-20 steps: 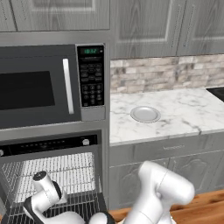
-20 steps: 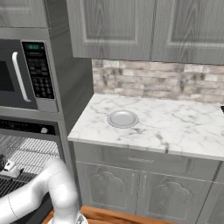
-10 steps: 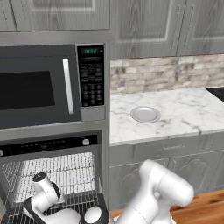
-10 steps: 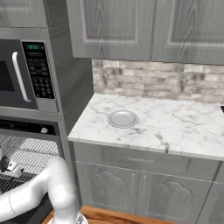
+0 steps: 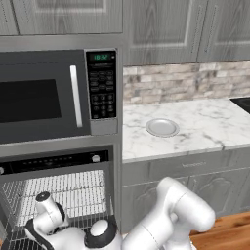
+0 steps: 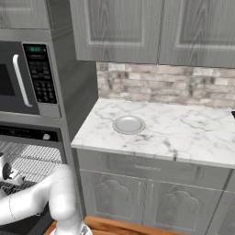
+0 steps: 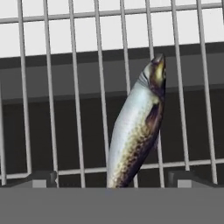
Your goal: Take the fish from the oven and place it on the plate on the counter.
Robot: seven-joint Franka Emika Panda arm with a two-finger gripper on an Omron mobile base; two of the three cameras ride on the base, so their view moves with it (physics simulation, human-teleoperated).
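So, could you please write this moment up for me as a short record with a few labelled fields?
fish: lying on the wire rack, seen in the hand view, between the two fingertips
gripper: low inside the oven, jaws spread either side of the fish, not closed on it
oven: door open, racks showing
plate: bare, on the counter, right of the microwave; plate point

The arm (image 5: 166, 219) is glossy white with bulbous rounded segments, dark bands at its joints, and small dark fingers (image 7: 41, 178).
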